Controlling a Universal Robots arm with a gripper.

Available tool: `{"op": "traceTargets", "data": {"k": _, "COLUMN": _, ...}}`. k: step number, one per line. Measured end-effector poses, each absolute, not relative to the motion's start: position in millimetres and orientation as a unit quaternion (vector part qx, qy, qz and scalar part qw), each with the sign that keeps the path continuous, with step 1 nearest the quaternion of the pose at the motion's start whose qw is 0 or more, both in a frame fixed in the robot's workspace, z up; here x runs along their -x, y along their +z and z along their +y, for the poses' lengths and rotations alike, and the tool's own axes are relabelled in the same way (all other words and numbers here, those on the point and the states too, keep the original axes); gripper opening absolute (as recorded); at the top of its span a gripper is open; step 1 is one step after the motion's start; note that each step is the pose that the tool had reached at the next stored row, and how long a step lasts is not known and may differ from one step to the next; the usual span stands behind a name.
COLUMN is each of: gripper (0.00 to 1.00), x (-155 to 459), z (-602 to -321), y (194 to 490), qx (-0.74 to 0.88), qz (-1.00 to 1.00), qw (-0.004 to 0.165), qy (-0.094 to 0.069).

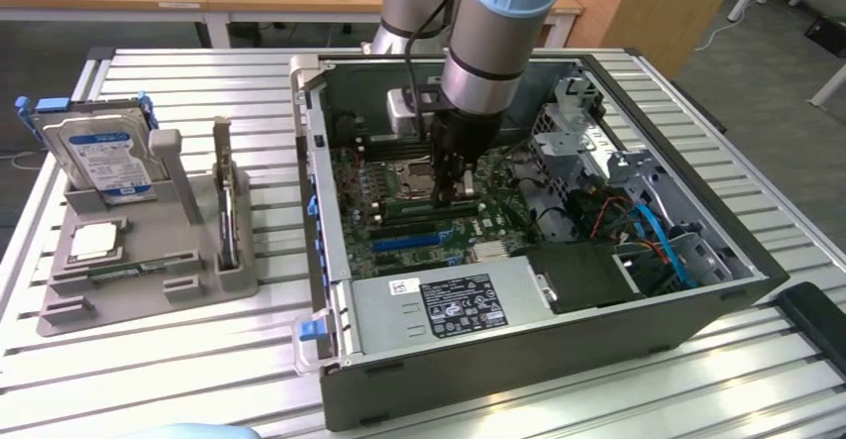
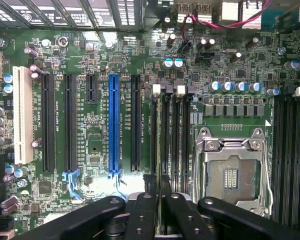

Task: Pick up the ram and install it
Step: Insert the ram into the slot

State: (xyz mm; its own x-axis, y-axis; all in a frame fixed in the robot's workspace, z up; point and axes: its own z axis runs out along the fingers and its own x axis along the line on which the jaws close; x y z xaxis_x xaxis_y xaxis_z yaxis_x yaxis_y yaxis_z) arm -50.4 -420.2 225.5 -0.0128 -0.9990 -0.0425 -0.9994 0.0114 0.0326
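Gripper (image 2: 161,204) around ram (image 2: 161,185), lengthwise along slots (image 2: 176,135)

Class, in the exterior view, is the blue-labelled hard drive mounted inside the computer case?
No, the hard drive stands upright in the grey holder outside the computer case, at the exterior view's left.

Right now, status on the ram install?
Gripper shut on ram. Held over memory slots beside CPU socket, not seated. Slots bare, nothing blocking.

Silver arm (image 1: 482,57), black end effector (image 1: 453,197)
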Motion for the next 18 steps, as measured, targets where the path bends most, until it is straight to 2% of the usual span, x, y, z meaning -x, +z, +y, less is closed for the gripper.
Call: {"op": "traceTargets", "data": {"k": 18, "gripper": 0.13, "x": 50.3, "z": -422.3, "y": 228.8, "qx": 0.703, "qz": 0.710, "qw": 0.004, "qy": 0.027}}
